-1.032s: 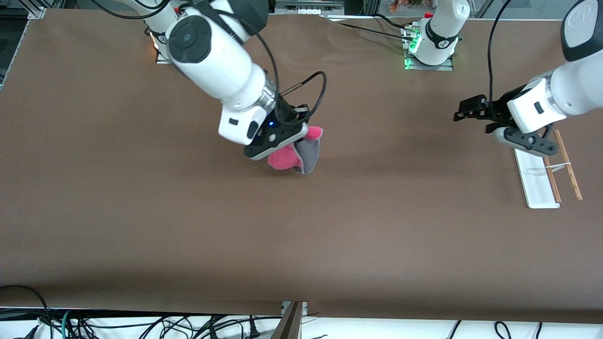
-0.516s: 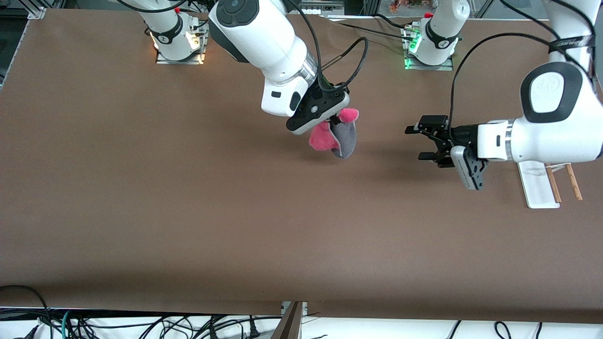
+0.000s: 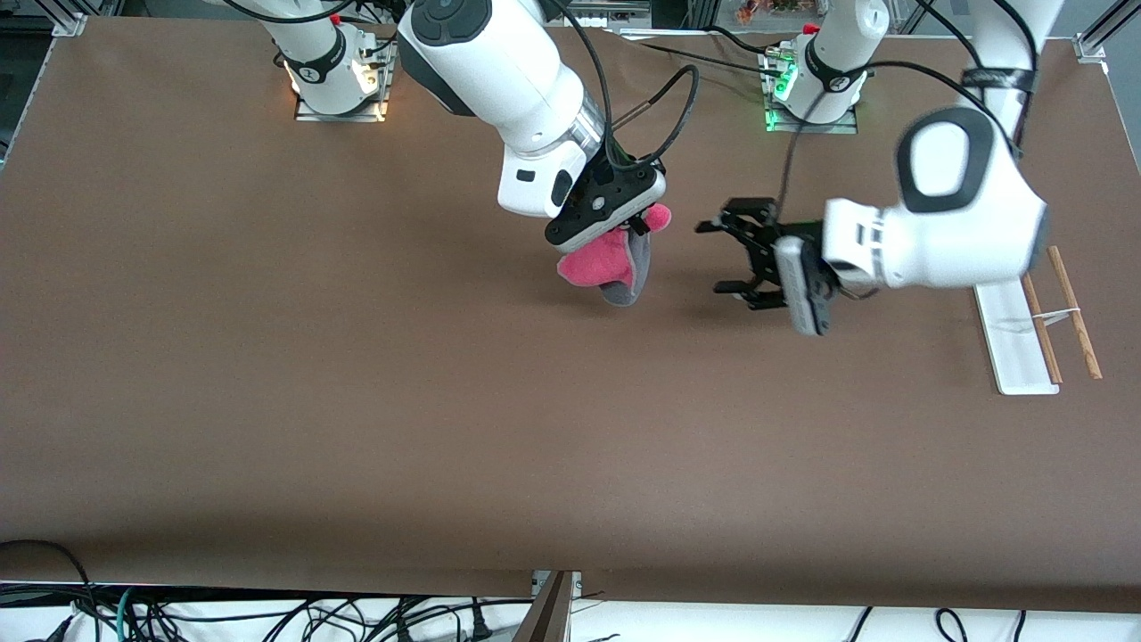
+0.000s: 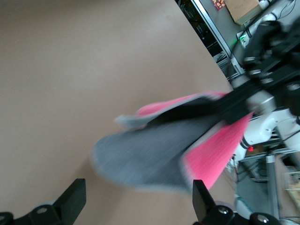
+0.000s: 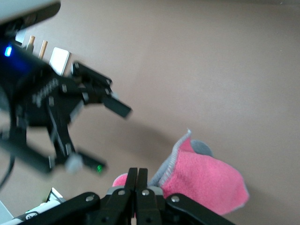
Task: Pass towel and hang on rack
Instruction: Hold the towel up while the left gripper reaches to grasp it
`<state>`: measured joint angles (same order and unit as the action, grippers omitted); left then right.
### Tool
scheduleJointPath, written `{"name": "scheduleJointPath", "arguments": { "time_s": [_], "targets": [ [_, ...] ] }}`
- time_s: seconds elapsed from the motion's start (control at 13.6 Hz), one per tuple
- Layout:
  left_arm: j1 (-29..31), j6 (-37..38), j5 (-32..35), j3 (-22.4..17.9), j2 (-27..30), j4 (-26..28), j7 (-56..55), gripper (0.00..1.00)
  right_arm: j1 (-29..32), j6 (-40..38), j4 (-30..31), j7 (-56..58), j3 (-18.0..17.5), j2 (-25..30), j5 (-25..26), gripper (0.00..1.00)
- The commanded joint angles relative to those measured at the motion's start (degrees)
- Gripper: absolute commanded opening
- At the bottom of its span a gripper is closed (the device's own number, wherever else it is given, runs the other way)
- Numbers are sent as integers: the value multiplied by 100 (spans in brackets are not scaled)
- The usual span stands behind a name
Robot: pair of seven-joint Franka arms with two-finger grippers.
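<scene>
The pink-red towel with its grey underside hangs from my right gripper, which is shut on its upper edge above the middle of the table. In the right wrist view the fingers are pressed together on the towel. My left gripper is open, lying sideways, level with the towel and a short gap from it toward the left arm's end. In the left wrist view the towel hangs just ahead of my open left gripper. The rack lies on the table at the left arm's end.
The rack's two brown rods lie beside its white base plate, and the rack also shows in the right wrist view. The brown table spreads wide around both arms. Cables lie below the table's near edge.
My left gripper has swung from over the rack toward the middle, up to the towel. My right gripper carried the towel toward the left arm's end, then nearly stopped.
</scene>
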<state>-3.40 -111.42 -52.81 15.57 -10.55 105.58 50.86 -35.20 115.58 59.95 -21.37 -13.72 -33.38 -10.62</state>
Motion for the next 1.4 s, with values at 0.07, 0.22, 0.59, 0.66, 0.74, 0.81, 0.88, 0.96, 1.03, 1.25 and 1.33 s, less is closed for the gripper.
{"name": "scheduleJointPath", "arguments": {
  "time_s": [0.07, 0.22, 0.59, 0.66, 0.74, 0.81, 0.88, 0.96, 1.03, 1.25, 1.33],
  "targets": [
    [33, -292, -142, 244, 694, 516, 231, 100, -4, 44, -71, -16, -8, -2, -107, 0],
    [33, -554, -142, 446, 686, 577, 370, 98, 4, 35, -62, -16, -8, -2, -107, 0],
    [42, -1065, -151, 719, 686, 753, 845, 69, 22, 35, -62, 2, -8, -2, -107, 0],
    [33, -1109, -159, 728, 669, 745, 951, 35, 22, 35, -62, 2, -8, -2, -107, 0],
    [24, -1127, -159, 737, 651, 745, 943, 9, 22, 35, -62, 2, -8, -2, -107, 0],
    [33, -1118, -159, 737, 651, 753, 943, 0, 22, 35, -62, 2, -8, -2, -107, 0],
    [42, -1118, -159, 737, 651, 753, 952, 0, 31, 35, -62, 2, -8, -2, -107, 0],
    [42, -1110, -159, 728, 651, 753, 960, 0, 31, 35, -62, 2, -8, -2, -107, 0],
    [50, -1110, -159, 737, 642, 753, 961, 0, 31, 35, -62, 10, -8, -2, -107, 0],
    [85, -1092, -159, 737, 642, 753, 960, 0, 48, 26, -62, -7, -8, -2, -107, 29],
    [86, -1083, -159, 737, 642, 753, 961, 0, 57, 26, -62, 19, 1, 6, -107, 88]
  ]
}}
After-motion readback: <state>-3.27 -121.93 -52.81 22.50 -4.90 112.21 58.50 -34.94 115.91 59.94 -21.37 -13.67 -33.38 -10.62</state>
